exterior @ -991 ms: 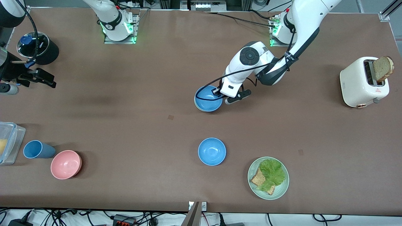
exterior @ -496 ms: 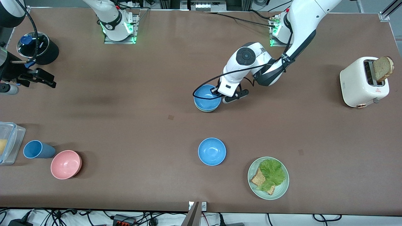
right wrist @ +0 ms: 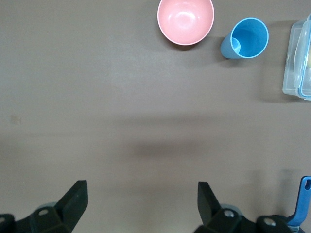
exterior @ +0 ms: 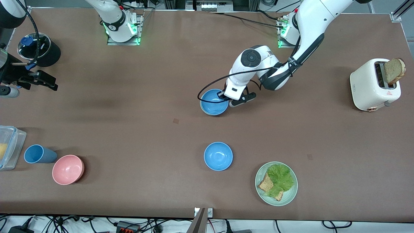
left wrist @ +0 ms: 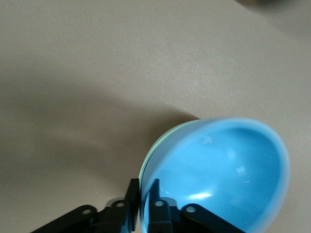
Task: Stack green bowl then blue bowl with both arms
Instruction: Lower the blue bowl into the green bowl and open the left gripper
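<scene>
front: left gripper (exterior: 224, 97) sits at the rim of the blue bowl (exterior: 214, 102), mid-table; right gripper (exterior: 38, 81) waits over the right arm's end. left wrist: fingers (left wrist: 131, 191) narrowly straddle the rim, blue bowl nested in green bowl (left wrist: 155, 145); grip unclear. right wrist: jaws spread wide, empty.

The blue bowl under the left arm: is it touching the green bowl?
Touching. The left wrist view shows the blue bowl nested in the green bowl, only a thin green rim showing, no gap.
</scene>
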